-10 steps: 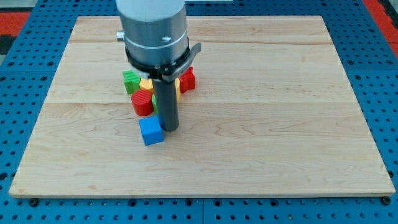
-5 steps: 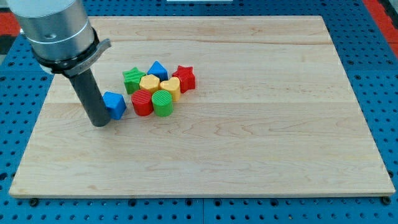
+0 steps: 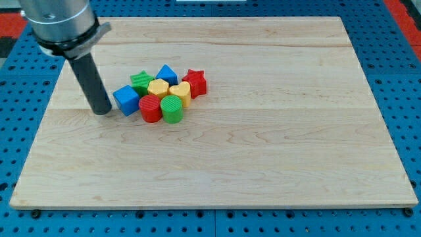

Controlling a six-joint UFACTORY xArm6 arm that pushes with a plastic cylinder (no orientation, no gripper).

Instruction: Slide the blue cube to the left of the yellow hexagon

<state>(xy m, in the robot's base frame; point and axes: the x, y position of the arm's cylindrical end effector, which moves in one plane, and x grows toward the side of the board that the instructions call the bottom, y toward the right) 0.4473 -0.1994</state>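
Note:
The blue cube [image 3: 126,100] sits on the wooden board [image 3: 276,131], at the left edge of a cluster of blocks, touching the red cylinder [image 3: 150,108] and close to the green star [image 3: 141,81]. The yellow hexagon [image 3: 158,87] lies in the cluster's middle, up and to the right of the cube. My tip [image 3: 102,111] rests on the board just left of the blue cube, very close to its left face.
The cluster also holds a blue triangular block [image 3: 167,74], a red star [image 3: 195,82], a yellow heart [image 3: 179,93] and a green cylinder [image 3: 173,108]. Blue pegboard surrounds the board.
The rod swung from the cube's right side to its left. The blue cube moved up and left from below the cluster, then right and up against the cluster's left edge.

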